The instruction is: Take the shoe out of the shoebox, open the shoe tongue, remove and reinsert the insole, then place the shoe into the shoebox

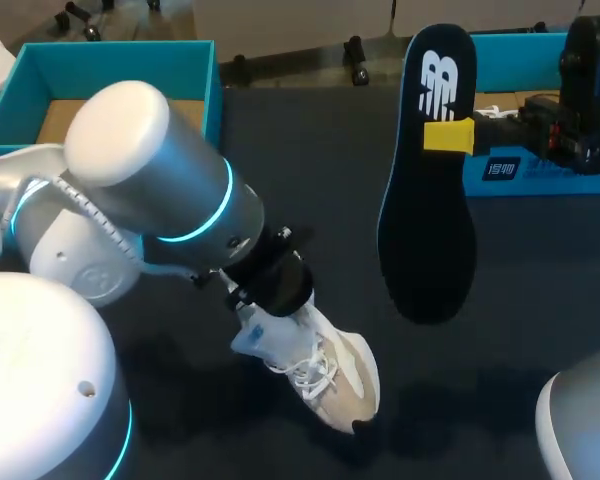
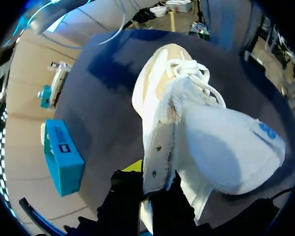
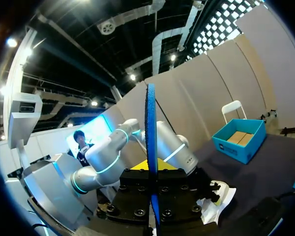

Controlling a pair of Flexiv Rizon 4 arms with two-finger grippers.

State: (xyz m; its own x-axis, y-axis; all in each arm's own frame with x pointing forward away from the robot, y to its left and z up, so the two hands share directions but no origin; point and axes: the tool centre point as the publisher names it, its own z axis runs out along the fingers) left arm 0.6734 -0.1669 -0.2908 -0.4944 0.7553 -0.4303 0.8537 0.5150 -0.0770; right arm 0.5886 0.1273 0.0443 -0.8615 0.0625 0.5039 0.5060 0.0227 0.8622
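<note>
A white and beige shoe [image 1: 325,375] rests with its toe on the dark table, laces up. My left gripper [image 1: 263,318] is shut on its heel end. From the left wrist, the shoe [image 2: 187,123] stretches ahead of the gripper [image 2: 155,184], its collar wall pinched between the fingers. A dark blue insole [image 1: 425,180] hangs upright above the table, with my right gripper [image 1: 448,135] shut on its upper part. The right wrist view shows this insole [image 3: 151,147] edge-on, rising out of the gripper [image 3: 152,172]. The open teal shoebox [image 1: 110,60] stands at the back left.
A second teal box part [image 1: 540,175] lies at the back right beside my right arm. My left arm's bulky links [image 1: 130,170] fill the left side. Bare dark table [image 1: 310,160] lies between the shoebox and the insole.
</note>
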